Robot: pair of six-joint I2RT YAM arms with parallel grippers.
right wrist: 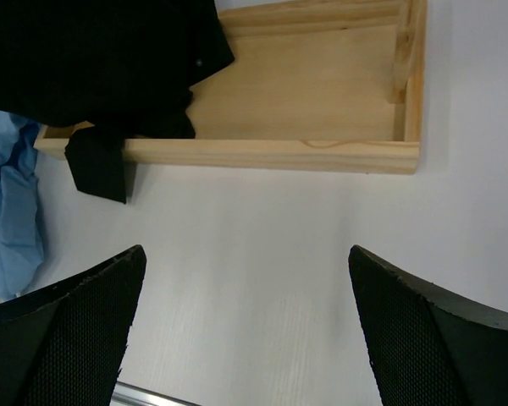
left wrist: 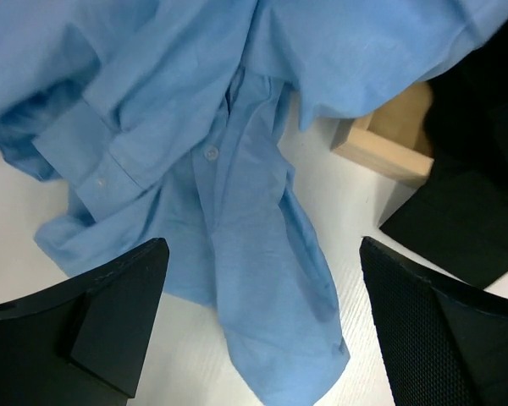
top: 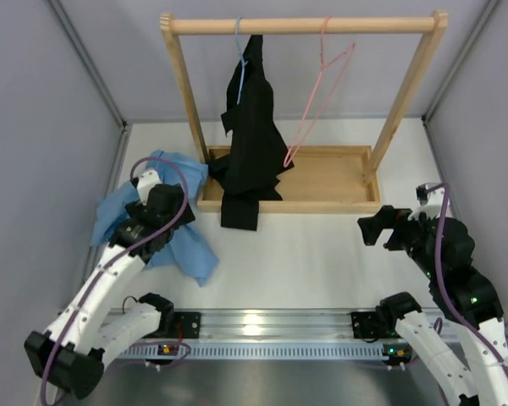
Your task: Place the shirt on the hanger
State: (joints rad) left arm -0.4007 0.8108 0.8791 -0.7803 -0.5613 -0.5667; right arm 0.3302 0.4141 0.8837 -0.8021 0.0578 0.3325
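Table: white, matte, faint grain; grey panels wall left, right and back.
Rack: pale wood, round top rail, two posts, shallow rimmed tray base.
Black garment: limp, matte, hangs from pale blue hanger; hem spills over tray's front rim.
Shirt: light blue weave, crumpled on table at left, against tray corner; cuff and button show.
Hanger: thin pink wire triangle, hooked on rail, tilted, bare.
Left claw: released, wide, above shirt.
Right claw: released, over open table before tray's right end.
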